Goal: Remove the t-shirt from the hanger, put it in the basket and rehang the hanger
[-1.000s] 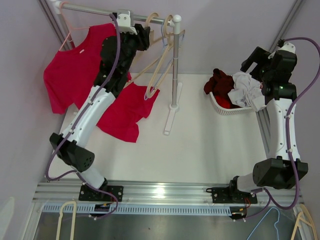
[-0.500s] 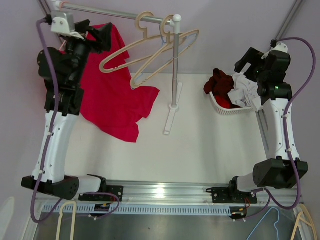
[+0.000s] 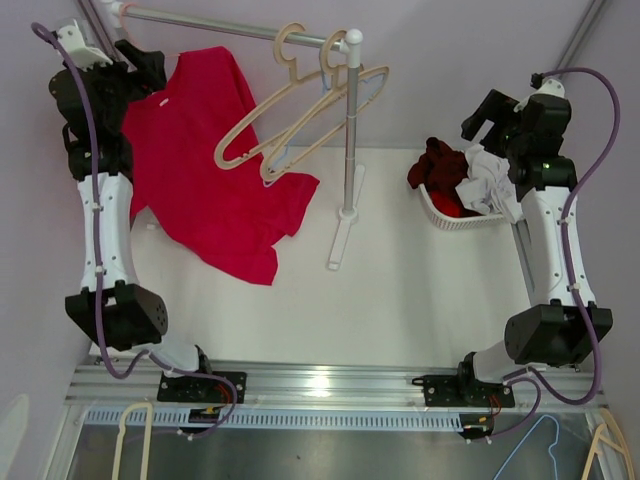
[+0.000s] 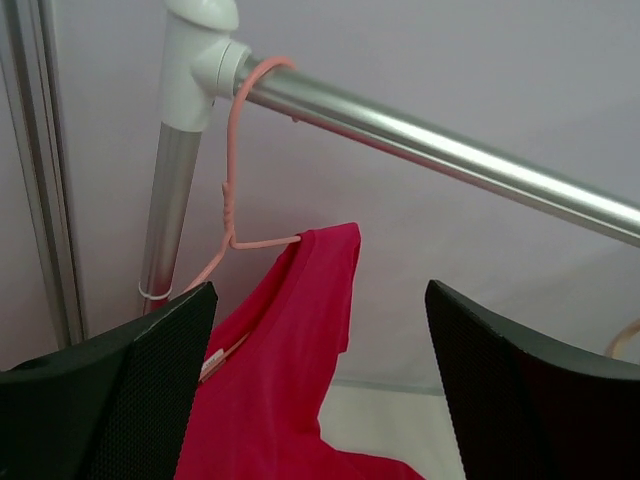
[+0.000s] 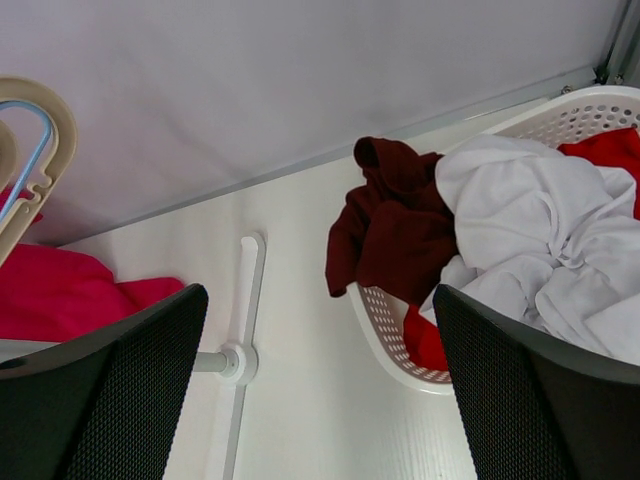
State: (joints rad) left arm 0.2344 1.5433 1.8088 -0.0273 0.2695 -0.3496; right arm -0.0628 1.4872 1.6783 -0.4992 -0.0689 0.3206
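By the rail (image 4: 430,150), I'm hovering the open left gripper (image 4: 318,300) near the shirt (image 4: 290,390). Right gripper (image 5: 320,300) is idling open.

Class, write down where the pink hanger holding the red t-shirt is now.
In the left wrist view, the pink hanger hooks over the left end of the metal rail, beside the white corner joint, red t-shirt hanging below.

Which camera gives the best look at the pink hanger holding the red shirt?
Left wrist: the pink hanger shows close up, hooked over the rail, red t-shirt on it. Top external: mostly hidden by left arm and shirt. Right wrist: not shown.
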